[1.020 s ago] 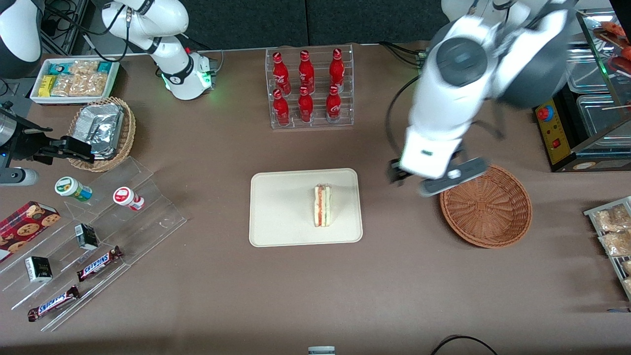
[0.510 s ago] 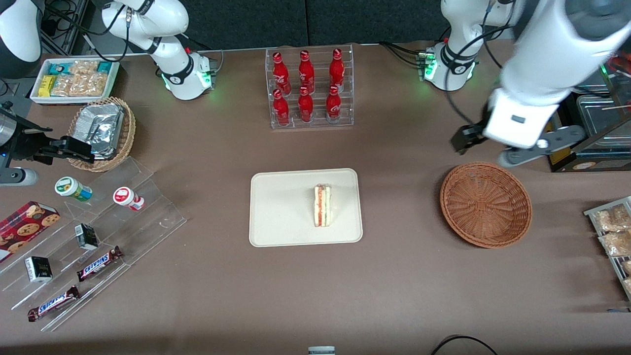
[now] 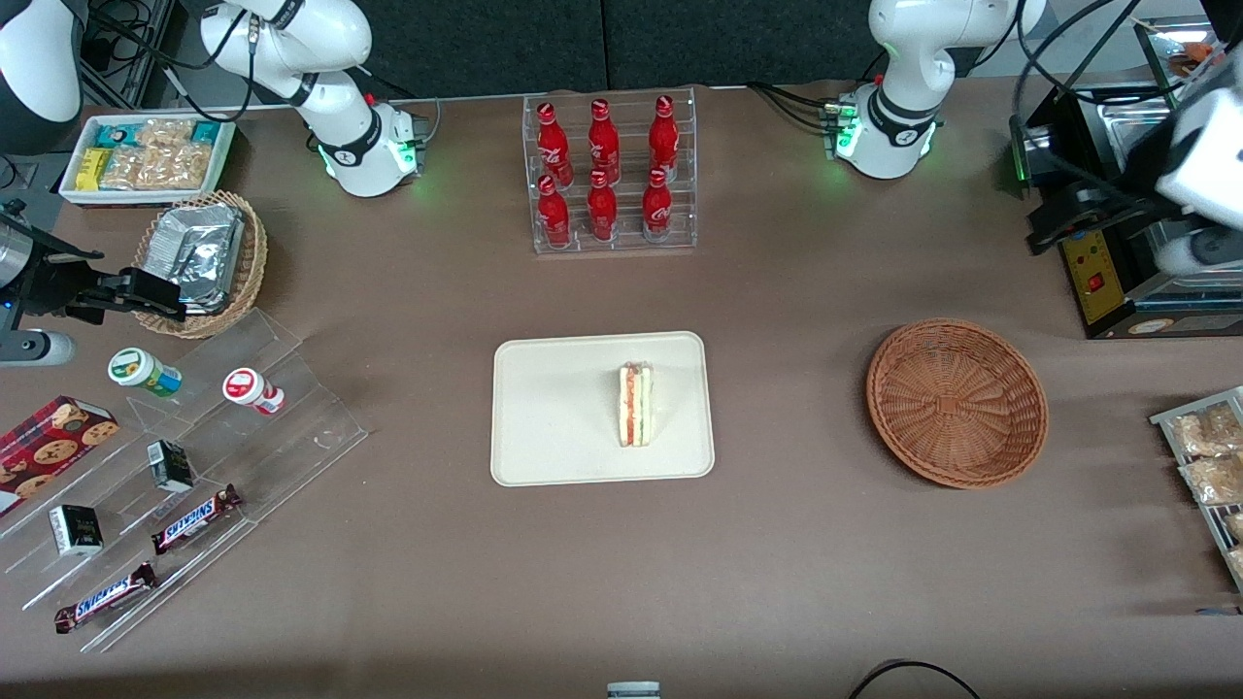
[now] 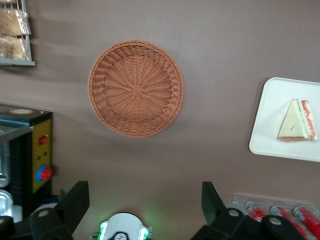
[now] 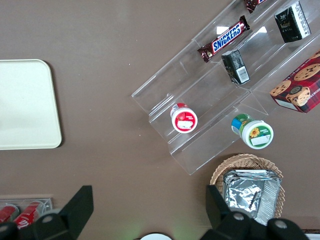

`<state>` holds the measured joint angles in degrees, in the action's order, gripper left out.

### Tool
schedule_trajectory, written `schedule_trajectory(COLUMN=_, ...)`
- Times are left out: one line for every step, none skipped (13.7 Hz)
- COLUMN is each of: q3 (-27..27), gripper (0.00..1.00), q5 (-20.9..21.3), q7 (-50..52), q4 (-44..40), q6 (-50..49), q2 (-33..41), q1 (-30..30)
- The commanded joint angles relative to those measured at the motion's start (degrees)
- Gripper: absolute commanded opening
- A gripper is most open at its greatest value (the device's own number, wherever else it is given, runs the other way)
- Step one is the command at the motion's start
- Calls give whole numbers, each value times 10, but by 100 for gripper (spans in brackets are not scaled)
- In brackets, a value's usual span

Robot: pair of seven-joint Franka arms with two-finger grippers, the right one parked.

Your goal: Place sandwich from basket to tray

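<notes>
The sandwich (image 3: 636,405) (image 4: 297,122), a white bread wedge with red and pale layers, lies on the cream tray (image 3: 554,408) (image 4: 272,115) in the middle of the table. The reddish-brown wicker basket (image 3: 957,401) (image 4: 136,88) stands beside the tray toward the working arm's end and holds nothing. My gripper (image 3: 1117,228) (image 4: 144,195) hangs high at the working arm's end of the table, farther from the front camera than the basket and apart from it. It is open and nothing sits between its fingers.
A clear rack of red bottles (image 3: 607,175) stands farther back than the tray. A black box with red buttons (image 3: 1092,262) sits under my gripper. A wire tray of snack packets (image 3: 1204,456) lies near the basket. Clear steps with snacks (image 3: 184,466) and a tan foil-filled basket (image 3: 199,257) lie toward the parked arm's end.
My gripper has swung away from the basket's rim toward the working arm's end of the table, going higher and farther back. The sandwich, tray and basket have not moved.
</notes>
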<state>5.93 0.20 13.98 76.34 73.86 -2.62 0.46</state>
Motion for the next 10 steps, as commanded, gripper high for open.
schedule_trajectory(q3=-34, gripper=99, q5=-9, q7=-60, q4=30, q6=-16, q2=35, q1=-1)
schedule_trajectory(q3=-42, gripper=99, q5=-11, q7=-71, q4=42, q6=-15, q2=44, q1=-2)
schedule_trajectory(q3=-46, gripper=100, q5=-13, q7=-75, q4=52, q6=-12, q2=56, q1=-1)
schedule_trajectory(q3=-53, gripper=100, q5=-27, q7=-76, q4=57, q6=-10, q2=60, q1=0)
schedule_trajectory(q3=-55, gripper=100, q5=-30, q7=-76, q4=59, q6=-10, q2=63, q1=-1)
schedule_trajectory(q3=-55, gripper=100, q5=-30, q7=-76, q4=59, q6=-8, q2=65, q1=-1)
schedule_trajectory(q3=-55, gripper=100, q5=-28, q7=-76, q4=59, q6=-8, q2=65, q1=-1)
schedule_trajectory(q3=-55, gripper=99, q5=-28, q7=-82, q4=58, q6=-8, q2=64, q1=0)
schedule_trajectory(q3=-55, gripper=99, q5=-26, q7=-96, q4=58, q6=-9, q2=65, q1=1)
schedule_trajectory(q3=-55, gripper=99, q5=-28, q7=-111, q4=55, q6=-9, q2=66, q1=5)
